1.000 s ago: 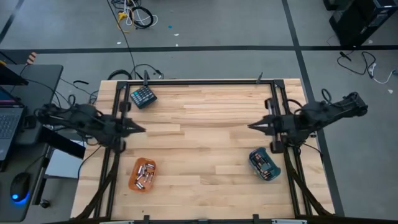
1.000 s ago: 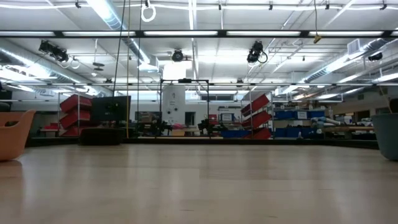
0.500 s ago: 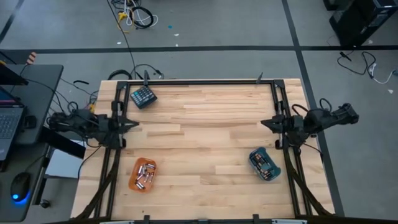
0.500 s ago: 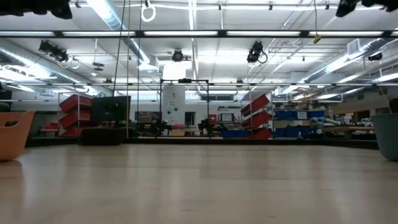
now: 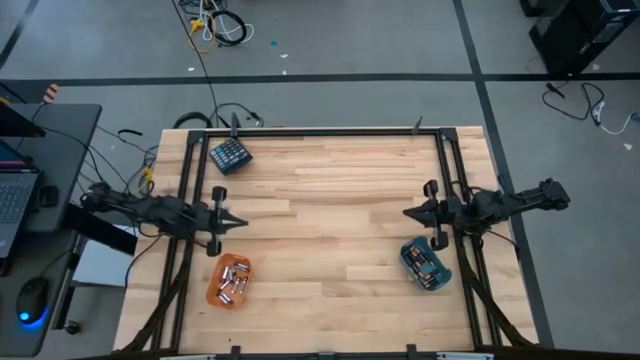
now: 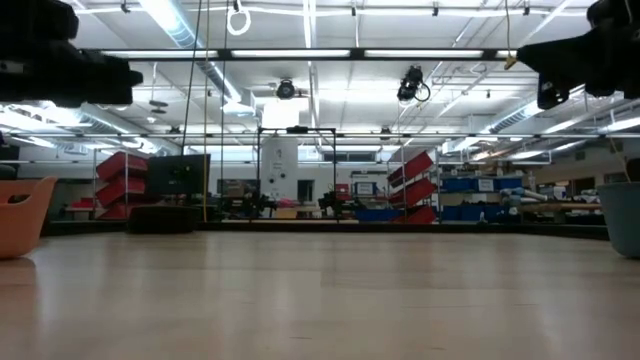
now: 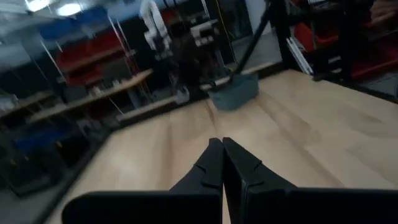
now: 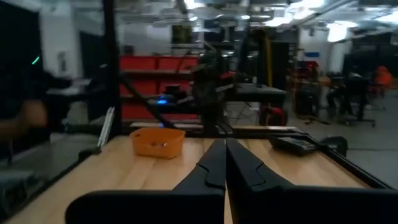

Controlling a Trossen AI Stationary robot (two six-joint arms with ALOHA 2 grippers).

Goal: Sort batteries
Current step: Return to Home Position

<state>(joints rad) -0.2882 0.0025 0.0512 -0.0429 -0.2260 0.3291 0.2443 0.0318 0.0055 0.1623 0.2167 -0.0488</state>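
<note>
Inspection: sorting appears complete; step in hand is judged to be parking the arms. Left gripper (image 5: 238, 222) hangs at the table's (image 5: 330, 200) left side, near the orange bin (image 5: 213, 284) but clear of it, fingers pressed together w/ nothing btwn them. Right gripper (image 5: 408, 213) is at the right side near the blue bin (image 5: 405, 257), likewise closed and empty. Batteries (image 5: 232, 277) lie in the orange bin, w/ a second lot in the blue bin. No loose cells seen on bare wood, though they are v. small from above, so a stray can't be ruled out. Teal keypad block (image 5: 230, 155) sits at the far-left corner, well apart. Next move needs no grasp: fold each arm to rest pos., clear of both bins.
</note>
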